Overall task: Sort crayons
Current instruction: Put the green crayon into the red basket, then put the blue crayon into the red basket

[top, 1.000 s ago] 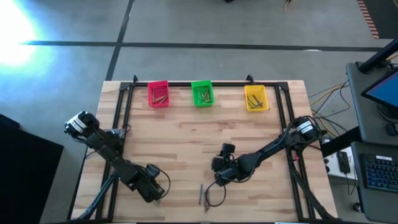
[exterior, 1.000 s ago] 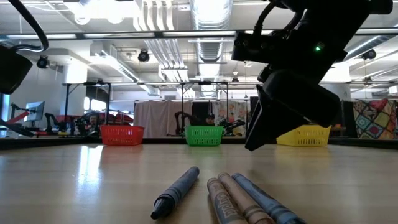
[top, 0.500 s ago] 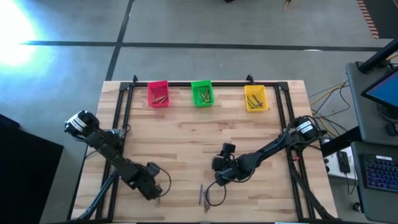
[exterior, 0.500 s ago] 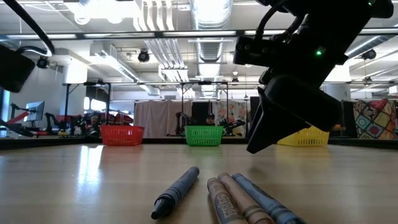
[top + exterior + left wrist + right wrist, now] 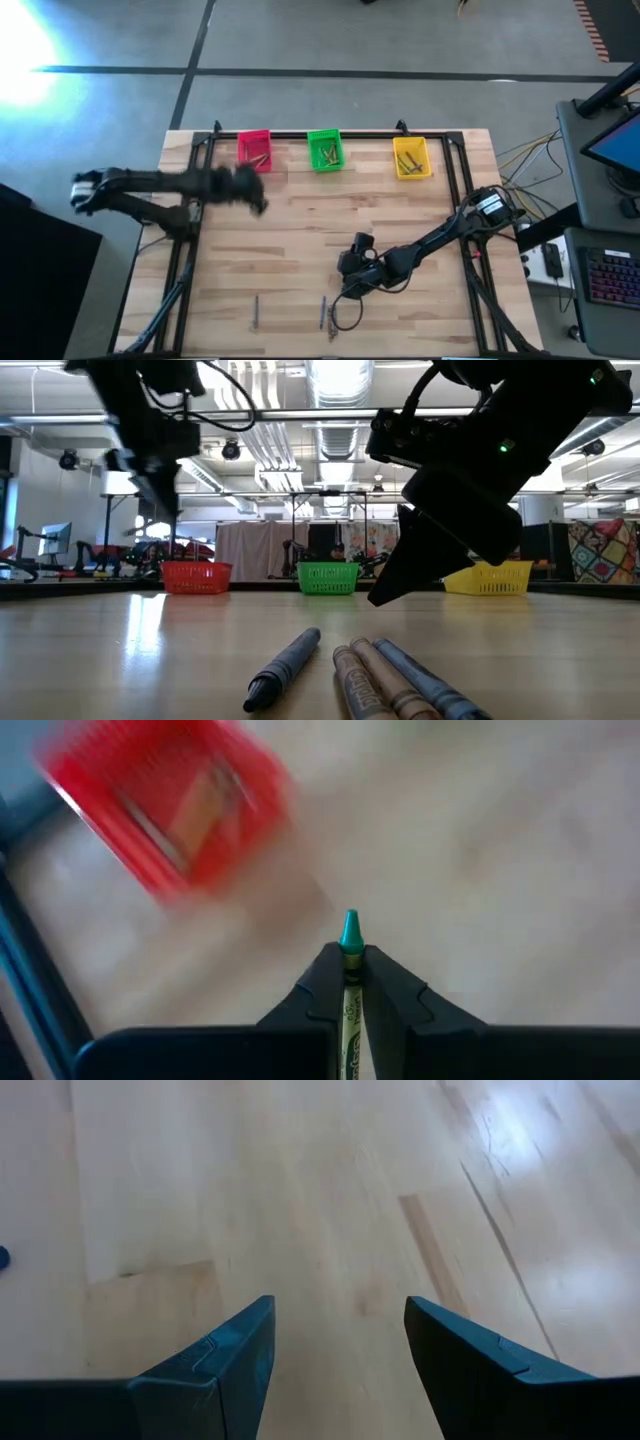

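Left wrist view: left gripper (image 5: 349, 982) clamped on a crayon (image 5: 350, 970), teal tip poking out ahead of the fingers (image 5: 318, 988), paper-wrapped shaft running back between them. Pink bin (image 5: 165, 810) sits ahead, blurred. High view puts that gripper (image 5: 245, 186) up by the pink bin (image 5: 254, 150), just on the table side of it, arm smeared with motion.

Right gripper (image 5: 352, 285) hangs low near the table's front, right of centre, jaws spread wide and empty; right wrist view shows only bare wood between its fingers (image 5: 235, 1355).

Loose crayons: a group (image 5: 325, 313) at the front edge just beside the right gripper, one more (image 5: 256, 311) further left. Low view shows a blue one (image 5: 284, 668) lying apart and angled, and a cluster (image 5: 395, 680) touching side by side. Each bin, green (image 5: 325, 150) and yellow (image 5: 410, 157) included, already holds a few.

Handling, my read: light, stiff wax sticks, round so they'll roll if nudged, and brittle, so they could snap under a hard squeeze or a levering load. The paper wrap should give decent friction. Best hold looks like mid-shaft, jaws across the long axis, not at the bare tip. The touching ones are the awkward bit: a finger has no gap to drop into, so take the separate blue one or an outer stick first. A thin stick flat on wood needs the fingertips right down at the surface.
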